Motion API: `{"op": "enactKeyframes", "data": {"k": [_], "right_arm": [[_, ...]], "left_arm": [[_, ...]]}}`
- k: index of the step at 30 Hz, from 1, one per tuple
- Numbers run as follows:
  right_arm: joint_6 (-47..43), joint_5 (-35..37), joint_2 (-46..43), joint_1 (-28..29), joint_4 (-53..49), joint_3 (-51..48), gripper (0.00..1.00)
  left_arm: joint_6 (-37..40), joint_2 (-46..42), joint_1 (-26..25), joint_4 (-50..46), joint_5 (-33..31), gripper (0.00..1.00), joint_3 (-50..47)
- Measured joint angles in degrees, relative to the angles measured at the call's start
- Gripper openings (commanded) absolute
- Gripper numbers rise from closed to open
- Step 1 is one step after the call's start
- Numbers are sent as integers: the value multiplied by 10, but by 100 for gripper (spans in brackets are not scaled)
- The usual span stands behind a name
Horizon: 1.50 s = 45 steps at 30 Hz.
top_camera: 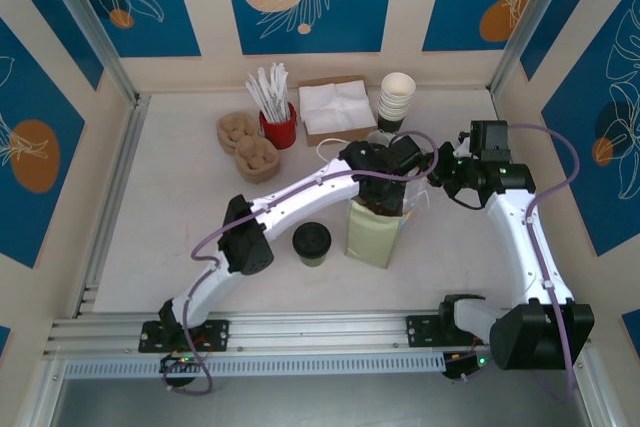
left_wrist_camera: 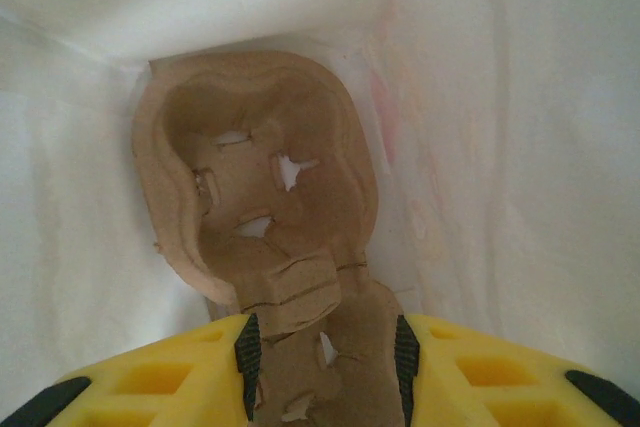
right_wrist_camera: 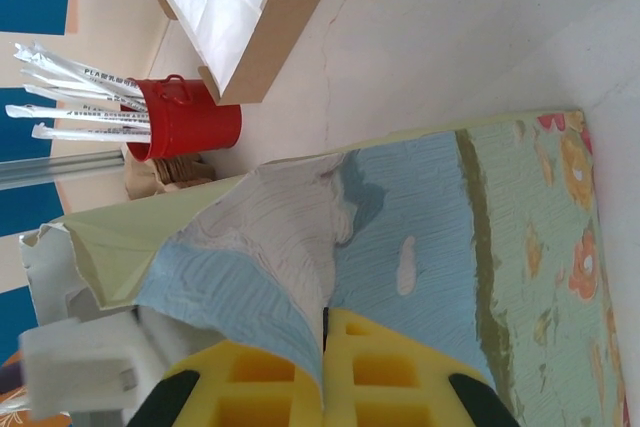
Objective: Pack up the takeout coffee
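Loading of the bag is in hand: left fingers (left_wrist_camera: 247, 352), inside the paper bag (top_camera: 372, 237), clamp a pulp cup carrier (left_wrist_camera: 260, 187), while right fingers (right_wrist_camera: 380, 367) pinch the bag's rim. The takeout coffee (top_camera: 311, 243) stands on the surface (top_camera: 180, 207) just left of the bag. Next, probably: seat the carrier, let go, withdraw upward, fetch the coffee.

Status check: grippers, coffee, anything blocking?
Left gripper inside the bag, closed on a cardboard carrier. Right gripper pinching the bag's rim. Coffee upright on the table beside the bag, unpacked. Left arm blocks the bag mouth.
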Motion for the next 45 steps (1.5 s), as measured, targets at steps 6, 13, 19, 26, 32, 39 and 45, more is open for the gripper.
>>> {"op": "enactKeyframes", "data": {"k": [6, 13, 19, 26, 32, 39, 45], "right_arm": [[0, 0, 0, -1, -1, 0, 4], [0, 0, 0, -2, -3, 0, 3], [-12, 0, 0, -7, -17, 4, 3], [-47, 7, 0, -13, -64, 25, 2], [-69, 9, 0, -16, -84, 31, 1], [-83, 11, 3, -16, -90, 37, 1], [-94, 21, 12, -16, -111, 57, 1]], "left_arm": [[-3, 14, 8, -9, 19, 42, 0], [-7, 20, 12, -12, 31, 42, -3], [-17, 22, 15, -6, 36, 41, -33], [-19, 24, 20, -1, 36, 41, -51], [-29, 26, 21, 14, 38, 41, -64], [-34, 37, 23, 31, 51, 41, -75], [-34, 51, 23, 44, 55, 41, -92]]}}
